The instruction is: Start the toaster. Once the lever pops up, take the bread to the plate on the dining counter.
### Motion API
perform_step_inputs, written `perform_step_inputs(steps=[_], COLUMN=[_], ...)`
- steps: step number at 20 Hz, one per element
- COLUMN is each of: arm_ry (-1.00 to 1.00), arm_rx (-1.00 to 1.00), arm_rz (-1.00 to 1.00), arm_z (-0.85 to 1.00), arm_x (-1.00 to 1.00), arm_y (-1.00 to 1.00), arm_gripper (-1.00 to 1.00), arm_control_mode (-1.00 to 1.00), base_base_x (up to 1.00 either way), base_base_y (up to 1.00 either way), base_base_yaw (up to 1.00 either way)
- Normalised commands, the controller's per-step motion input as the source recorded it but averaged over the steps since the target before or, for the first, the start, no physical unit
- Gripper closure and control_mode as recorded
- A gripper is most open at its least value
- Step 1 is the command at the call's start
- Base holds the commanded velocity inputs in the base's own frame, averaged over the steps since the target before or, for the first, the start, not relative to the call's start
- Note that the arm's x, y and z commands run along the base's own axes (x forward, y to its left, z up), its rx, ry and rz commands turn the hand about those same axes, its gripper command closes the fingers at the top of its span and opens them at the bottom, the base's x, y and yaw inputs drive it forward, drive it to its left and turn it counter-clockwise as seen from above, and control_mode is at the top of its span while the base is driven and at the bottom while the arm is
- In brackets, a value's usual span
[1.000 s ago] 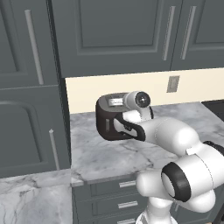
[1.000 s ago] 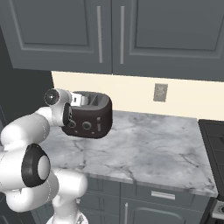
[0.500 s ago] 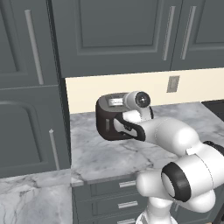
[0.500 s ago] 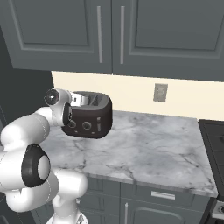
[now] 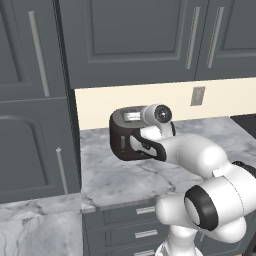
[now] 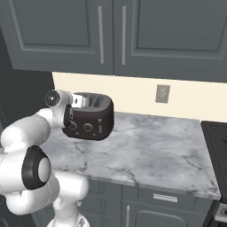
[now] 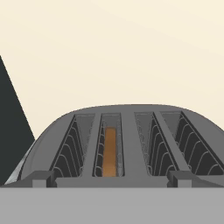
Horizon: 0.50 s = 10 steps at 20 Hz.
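The toaster [image 7: 127,131] lies close below, seen along its grey slotted top, whose rounded far edge arches against a plain cream wall [image 7: 122,48]. Four long slots run away from the viewer, each lined with curved wire guides. The bread [image 7: 110,152], a thin golden-brown slice seen edge-on, stands sunk in the second slot from the left; the other three slots show bare wires. A dark wedge [image 7: 11,127] fills the left edge beside the toaster's shoulder
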Motion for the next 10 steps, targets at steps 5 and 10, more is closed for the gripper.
perform_step_inputs(steps=[5,10], arm_ry=[0.00,0.00], arm_rx=[0.00,0.00], arm_rz=[0.00,0.00], arm_z=[0.00,0.00], arm_x=[0.00,0.00], arm_y=[0.00,0.00], arm_gripper=[-1.00,-1.00], arm_control_mode=[-1.00,-1.00], base_base_x=[0.00,0.00], base_base_y=[0.00,0.00], base_base_yaw=[0.00,0.00])
